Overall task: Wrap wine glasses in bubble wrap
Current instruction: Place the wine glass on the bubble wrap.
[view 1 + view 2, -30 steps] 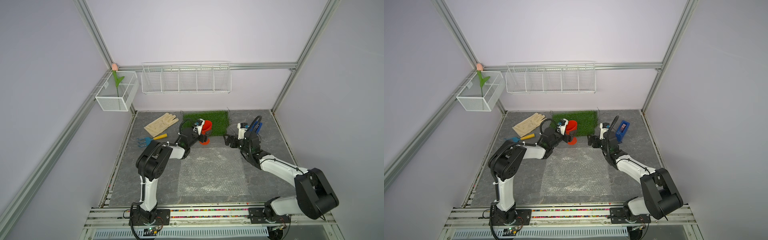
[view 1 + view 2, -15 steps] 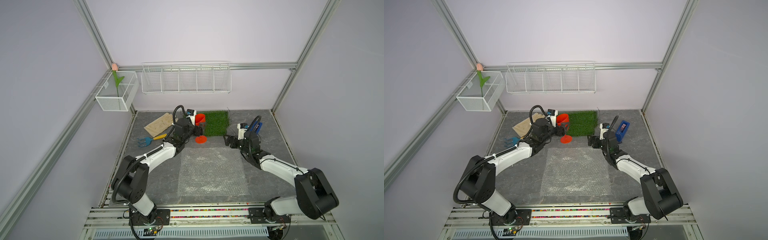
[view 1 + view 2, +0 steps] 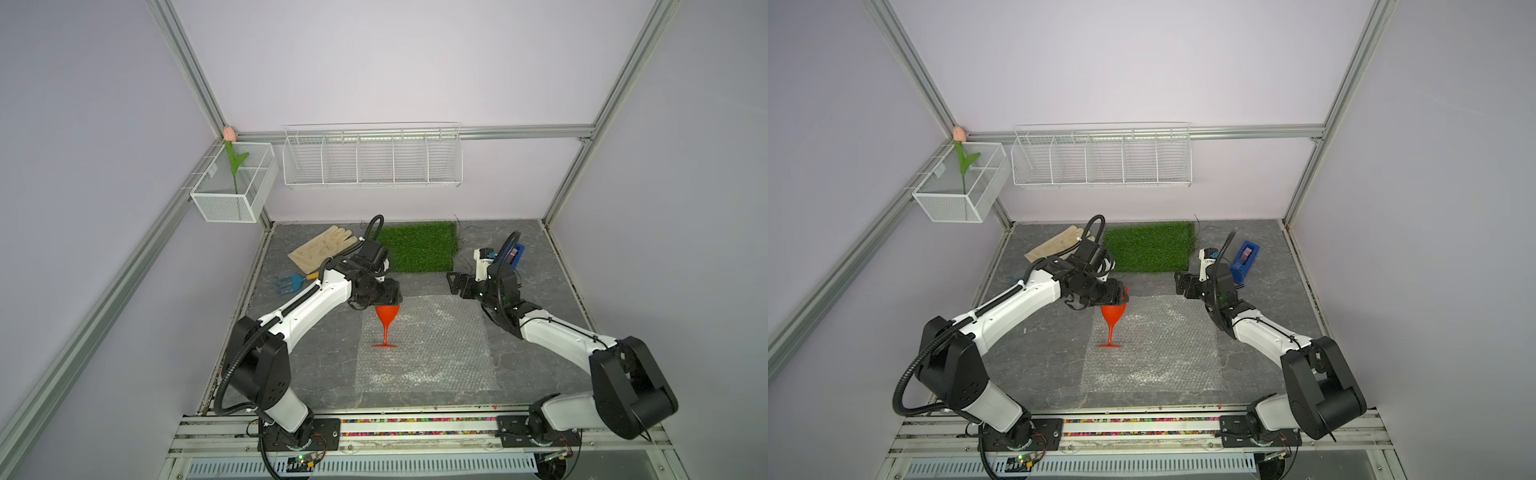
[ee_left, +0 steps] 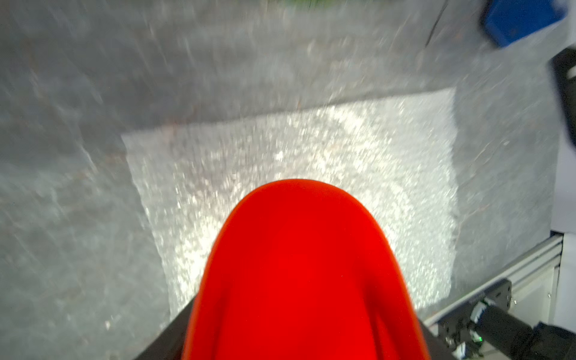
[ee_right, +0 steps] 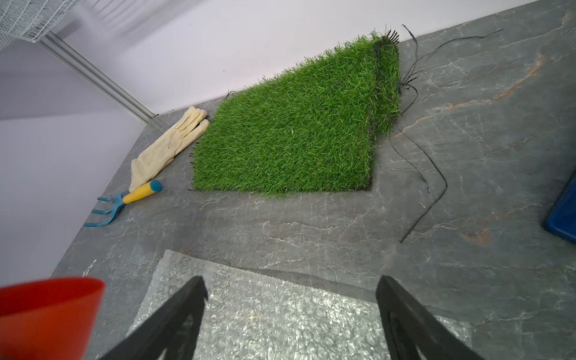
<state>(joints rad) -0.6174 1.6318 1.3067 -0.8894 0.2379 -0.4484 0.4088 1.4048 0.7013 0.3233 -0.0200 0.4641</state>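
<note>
The left gripper (image 3: 388,296) is clamped on the cup of the orange-red plastic goblet (image 3: 386,322) and holds it tilted over the left part of the clear square sheet of bubble wrap (image 3: 440,349), which lies flat on the grey stone-patterned bench (image 3: 316,365). The round foot is at the sheet's surface; I cannot tell if it touches. At the far right corner of the sheet, the right gripper (image 5: 291,285) hangs released, empty. The step in hand seems to be placing the goblet. Next, I think, it must be laid on its side near the left edge, then the sheet's border rolled over it.
</note>
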